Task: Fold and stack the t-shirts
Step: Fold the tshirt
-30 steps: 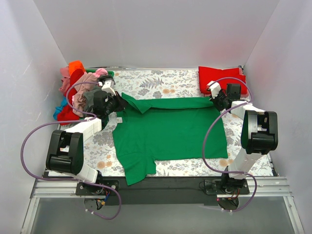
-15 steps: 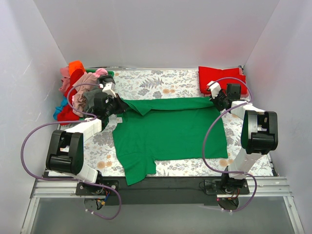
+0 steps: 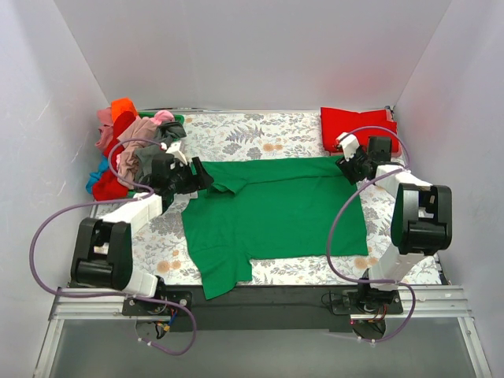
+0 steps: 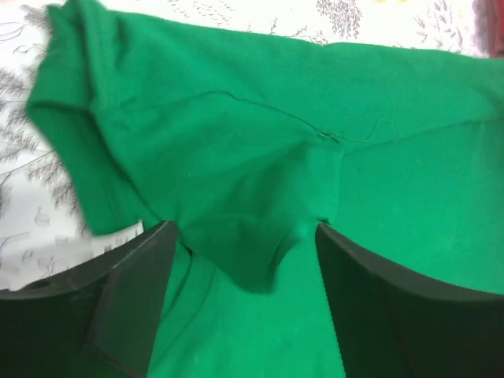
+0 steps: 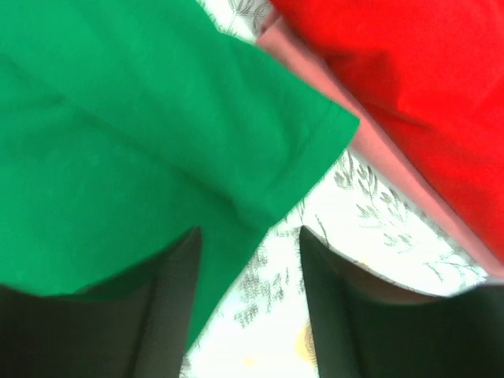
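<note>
Bright green cotton t-shirt (image 3: 276, 209) lay spread on grey-white floral-print cloth (image 3: 252, 130), far edge folded over. Left hand (image 3: 194, 173) fingers apart astride far-left fold. Right hand (image 3: 347, 164) fingers apart at far-right hem corner, near folded red t-shirt (image 3: 354, 126).

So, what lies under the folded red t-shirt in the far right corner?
Under the red t-shirt, the right wrist view shows the edge of a pink garment, lying on the floral cloth. The rest of it, and anything else in the stack, is covered.
</note>
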Robot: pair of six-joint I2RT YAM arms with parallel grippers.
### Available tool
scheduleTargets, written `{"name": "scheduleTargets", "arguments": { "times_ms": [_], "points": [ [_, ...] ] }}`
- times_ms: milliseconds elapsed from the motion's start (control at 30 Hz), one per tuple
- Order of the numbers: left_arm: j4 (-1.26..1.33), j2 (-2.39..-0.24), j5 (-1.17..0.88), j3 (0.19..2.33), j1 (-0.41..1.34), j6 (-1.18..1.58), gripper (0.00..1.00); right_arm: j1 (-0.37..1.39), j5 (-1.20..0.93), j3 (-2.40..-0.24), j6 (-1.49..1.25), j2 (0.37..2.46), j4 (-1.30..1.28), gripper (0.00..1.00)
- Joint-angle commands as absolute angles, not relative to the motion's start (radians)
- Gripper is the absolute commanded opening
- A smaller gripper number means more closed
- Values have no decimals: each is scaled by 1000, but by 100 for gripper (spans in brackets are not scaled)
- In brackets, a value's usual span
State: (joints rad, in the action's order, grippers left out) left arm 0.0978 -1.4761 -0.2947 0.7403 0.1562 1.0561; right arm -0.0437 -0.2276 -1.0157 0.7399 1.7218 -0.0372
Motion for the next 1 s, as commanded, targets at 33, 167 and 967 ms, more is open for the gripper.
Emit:
{"name": "scheduleTargets", "arguments": {
  "times_ms": [33,167,967],
  "points": [
    [6,-1248,-215,721,153,1043,78,-72,-230,-993,743,1608,-110,80],
    [-73,-1125,-125,707,152,1103,82,-86,-250,-968,698,1549,-170,81],
    [-693,-1192,-98,606,156,1657,61,-271,-382,-831,686,1506,-632,66]
  ]
}}
